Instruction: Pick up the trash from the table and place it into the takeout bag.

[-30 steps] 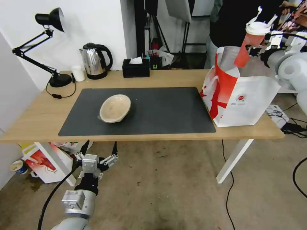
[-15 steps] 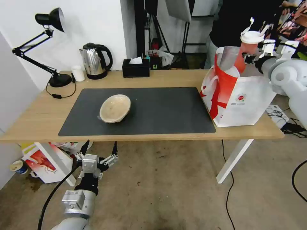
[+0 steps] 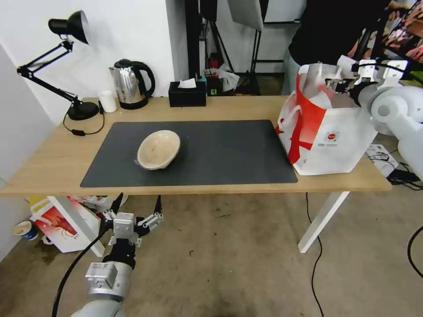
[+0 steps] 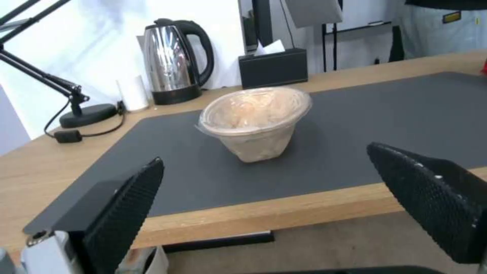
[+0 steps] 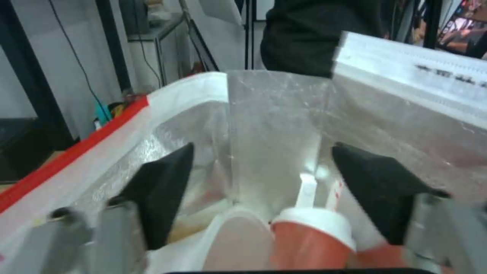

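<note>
The deep beige bowl (image 3: 158, 149) (image 4: 256, 121) sits upright on the dark grey mat (image 3: 220, 149) of the table (image 3: 57, 163). In front of the table's front edge, short of the bowl, my left gripper (image 3: 139, 198) (image 4: 264, 156) hangs open. At the table's right end stands the takeout bag (image 3: 335, 136) (image 5: 188, 87), white with a red band. Over its mouth my right gripper (image 3: 338, 81) (image 5: 262, 150) is open and empty. Inside the foil lining, the red cup with the white lid (image 5: 314, 236) rests below the fingers, next to a pale round container (image 5: 236, 243).
Along the table's back stand a black desk lamp (image 3: 72, 26), a steel kettle (image 3: 132, 83), a small white cup (image 3: 107, 101) and a black tissue box (image 3: 187, 93). A red-and-white box (image 3: 61, 222) lies on the floor beside my left arm. Cables trail at the right.
My right gripper came down from above the bag to its mouth with the red cup, then opened; the cup now lies inside. The left arm and the beige bowl have not moved.
</note>
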